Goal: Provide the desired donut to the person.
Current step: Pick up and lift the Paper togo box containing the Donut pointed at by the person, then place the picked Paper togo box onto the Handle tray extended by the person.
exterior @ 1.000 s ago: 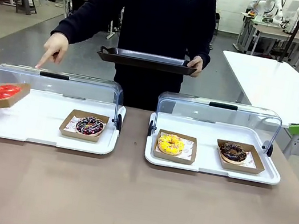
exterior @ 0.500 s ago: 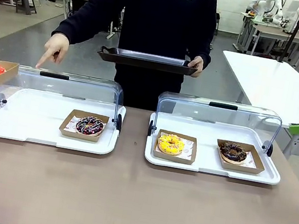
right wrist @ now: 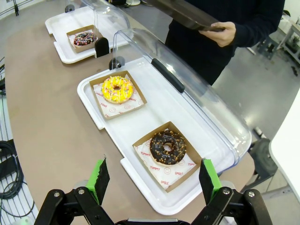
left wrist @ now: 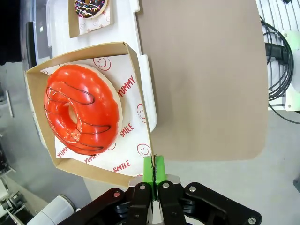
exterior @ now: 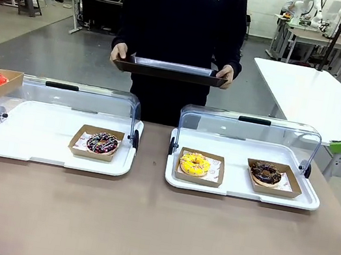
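Front view: hand (exterior: 119, 50) back on tray (exterior: 167, 69)

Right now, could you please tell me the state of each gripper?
Left gripper: closed on the wall of the cardboard tray carrying the red donut.
Right gripper: open, holding nothing.

Bright, even indoor light leaves soft shadows on the table (exterior: 139, 228), mild glare on clear lids (exterior: 249, 131), and wide-angle bending in wrist views.
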`<state>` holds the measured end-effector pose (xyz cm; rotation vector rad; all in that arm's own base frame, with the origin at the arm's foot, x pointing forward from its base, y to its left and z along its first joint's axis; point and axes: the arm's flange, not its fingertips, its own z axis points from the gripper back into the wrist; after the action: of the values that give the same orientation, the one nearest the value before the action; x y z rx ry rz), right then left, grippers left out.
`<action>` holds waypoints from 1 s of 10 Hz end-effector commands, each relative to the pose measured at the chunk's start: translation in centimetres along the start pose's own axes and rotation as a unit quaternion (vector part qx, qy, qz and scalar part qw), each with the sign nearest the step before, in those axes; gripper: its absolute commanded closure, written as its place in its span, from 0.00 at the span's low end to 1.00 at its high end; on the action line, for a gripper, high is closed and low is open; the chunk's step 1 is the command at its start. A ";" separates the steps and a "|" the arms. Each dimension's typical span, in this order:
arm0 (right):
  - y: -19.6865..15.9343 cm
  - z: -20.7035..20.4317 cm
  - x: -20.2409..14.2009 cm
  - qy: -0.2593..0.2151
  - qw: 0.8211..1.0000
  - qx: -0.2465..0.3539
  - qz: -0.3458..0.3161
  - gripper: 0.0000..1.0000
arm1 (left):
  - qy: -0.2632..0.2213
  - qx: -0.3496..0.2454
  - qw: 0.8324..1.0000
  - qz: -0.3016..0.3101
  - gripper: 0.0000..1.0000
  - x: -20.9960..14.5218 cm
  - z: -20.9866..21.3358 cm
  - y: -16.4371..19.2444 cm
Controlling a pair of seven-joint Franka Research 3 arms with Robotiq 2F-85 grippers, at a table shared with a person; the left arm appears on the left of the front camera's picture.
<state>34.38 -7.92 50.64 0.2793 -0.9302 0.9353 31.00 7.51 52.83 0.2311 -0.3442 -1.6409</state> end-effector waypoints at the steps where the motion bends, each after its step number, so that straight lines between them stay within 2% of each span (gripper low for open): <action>1: -0.1 -0.2 -0.2 -0.009 1.000 0.005 0.001 0.00 | 0.008 0.003 1.000 0.001 1.00 -0.1 0.1 0.1; 10: -0.1 -0.2 -0.2 -0.009 1.000 0.005 0.001 0.00 | 0.008 0.003 1.000 0.001 1.00 -0.1 0.1 0.1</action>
<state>34.38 -7.92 50.64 0.2793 -0.9302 0.9353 31.00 7.54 52.82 0.2308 -0.3446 -1.6410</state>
